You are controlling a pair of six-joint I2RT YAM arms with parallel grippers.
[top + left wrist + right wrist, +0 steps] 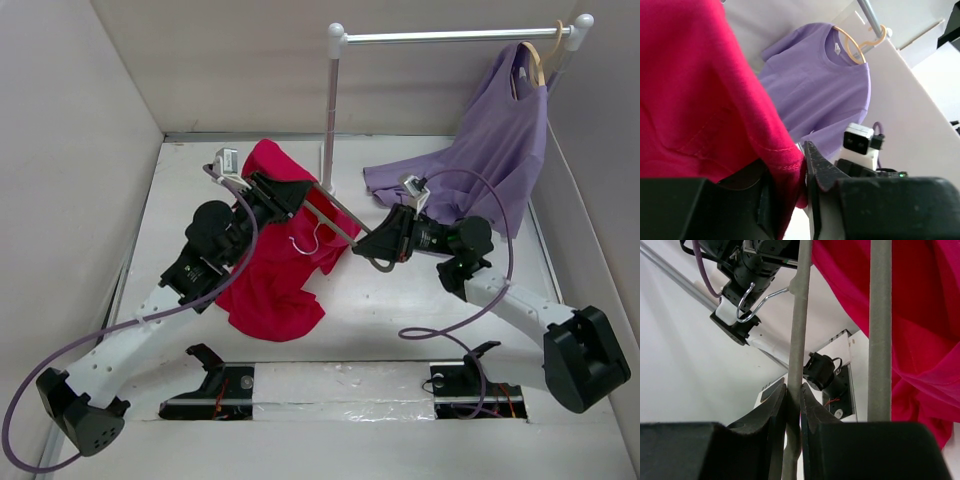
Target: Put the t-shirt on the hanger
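Observation:
The crimson-red t-shirt (272, 270) hangs bunched from my left gripper (283, 193), which is shut on a hemmed edge of it (782, 155) and lifts it above the table. The thin grey hanger (335, 215) runs from the shirt's top down to my right gripper (372, 248), which is shut on one of its arms (798, 340). The hanger's metal hook (306, 240) lies against the red cloth and also shows in the right wrist view (752, 305). One end of the hanger is inside the red shirt (910, 315).
A lavender-purple shirt (490, 150) hangs on a pale wooden hanger (540, 55) from the metal rail (450, 36) at the back right; its hem trails on the table. The rail's upright post (330, 110) stands just behind the red shirt. Walls close in left, right and behind.

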